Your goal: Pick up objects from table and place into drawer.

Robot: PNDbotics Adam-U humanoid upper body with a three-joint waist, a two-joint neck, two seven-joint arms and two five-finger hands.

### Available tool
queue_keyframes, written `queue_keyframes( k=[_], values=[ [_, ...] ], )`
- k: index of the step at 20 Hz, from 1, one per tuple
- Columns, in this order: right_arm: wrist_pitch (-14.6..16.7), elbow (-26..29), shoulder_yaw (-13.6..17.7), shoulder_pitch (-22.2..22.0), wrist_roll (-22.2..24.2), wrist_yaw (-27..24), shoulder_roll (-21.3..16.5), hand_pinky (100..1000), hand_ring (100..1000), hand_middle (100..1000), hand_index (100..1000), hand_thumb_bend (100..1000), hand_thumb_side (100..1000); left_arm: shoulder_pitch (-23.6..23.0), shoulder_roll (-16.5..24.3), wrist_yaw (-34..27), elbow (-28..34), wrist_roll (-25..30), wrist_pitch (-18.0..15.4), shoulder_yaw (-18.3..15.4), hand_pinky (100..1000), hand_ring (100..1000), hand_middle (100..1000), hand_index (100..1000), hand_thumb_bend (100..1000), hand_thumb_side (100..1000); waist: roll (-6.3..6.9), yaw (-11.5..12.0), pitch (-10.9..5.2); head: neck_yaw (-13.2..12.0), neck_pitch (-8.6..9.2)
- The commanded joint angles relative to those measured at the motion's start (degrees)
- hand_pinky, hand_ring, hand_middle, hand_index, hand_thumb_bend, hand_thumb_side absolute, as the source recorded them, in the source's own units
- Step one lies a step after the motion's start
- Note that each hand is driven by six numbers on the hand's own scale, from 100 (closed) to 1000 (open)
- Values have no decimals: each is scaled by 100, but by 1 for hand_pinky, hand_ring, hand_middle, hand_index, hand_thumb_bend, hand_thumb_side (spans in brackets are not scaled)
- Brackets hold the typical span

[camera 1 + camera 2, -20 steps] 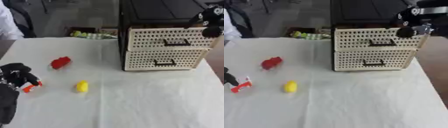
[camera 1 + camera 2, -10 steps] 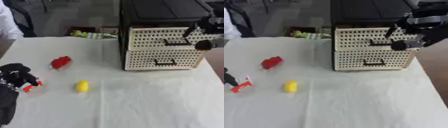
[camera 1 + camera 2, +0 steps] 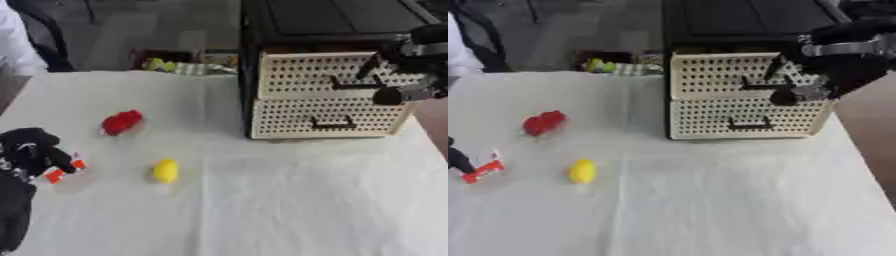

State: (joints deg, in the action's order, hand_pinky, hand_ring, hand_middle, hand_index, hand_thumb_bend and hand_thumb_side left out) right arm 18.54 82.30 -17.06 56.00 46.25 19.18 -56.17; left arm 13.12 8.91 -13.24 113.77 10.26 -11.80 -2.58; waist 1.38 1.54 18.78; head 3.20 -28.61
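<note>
Fingers of your right hand (image 3: pixel 820 75) curl at the dark handle of the upper drawer (image 3: pixel 745 75) in the cream perforated drawer unit (image 3: pixel 328 95), and they look not yet hooked on that handle, though the contact itself is too blurred to confirm. That drawer appears shut, so opening it is the step in hand. Once hooked, pull straight toward yourself along the drawer's run, keeping the wrist level so the hook does not slip off. Open it wide enough to drop things in from above. Your left hand (image 3: pixel 35 150) is held curled above the near left edge of the white table (image 3: pixel 289 210), beside a small orange-red piece (image 3: pixel 63 172). The red lumpy object (image 3: pixel 121 122) and the yellow rounded object (image 3: pixel 165 170) lie well apart from the unit, awaiting pickup.
</note>
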Motion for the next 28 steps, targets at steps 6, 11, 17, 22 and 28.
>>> queue_keyframes(
  k=[6, 11, 17, 22, 28],
  values=[
    [118, -234, 5, 174, -1, 238, -25, 100, 100, 100, 859, 655, 958, 69, -10, 33, 83, 16, 33, 17, 477, 532, 587, 717, 128, 959, -11, 17, -69, 26, 49],
    [357, -358, 77, 210, 201, 240, 13, 100, 100, 100, 860, 721, 773, 70, -22, 35, 83, 10, 42, 14, 477, 532, 587, 717, 130, 962, -11, 22, -57, 33, 64],
    [547, -272, 85, 192, 460, 229, -10, 100, 100, 100, 857, 726, 707, 82, -41, 42, 83, 27, 65, 23, 477, 530, 587, 717, 131, 964, -14, 14, -41, 34, 60],
    [677, 36, 7, 143, 535, 374, -68, 100, 100, 100, 855, 701, 683, 88, -48, 45, 83, 37, 69, 29, 478, 530, 588, 716, 133, 966, -17, 19, -30, 43, 56],
    [711, 598, -131, 43, 221, 781, -200, 100, 100, 100, 862, 636, 692, 102, -52, 46, 83, 41, 100, 35, 478, 530, 588, 715, 136, 971, -42, 24, -23, 58, 60]
  ],
)
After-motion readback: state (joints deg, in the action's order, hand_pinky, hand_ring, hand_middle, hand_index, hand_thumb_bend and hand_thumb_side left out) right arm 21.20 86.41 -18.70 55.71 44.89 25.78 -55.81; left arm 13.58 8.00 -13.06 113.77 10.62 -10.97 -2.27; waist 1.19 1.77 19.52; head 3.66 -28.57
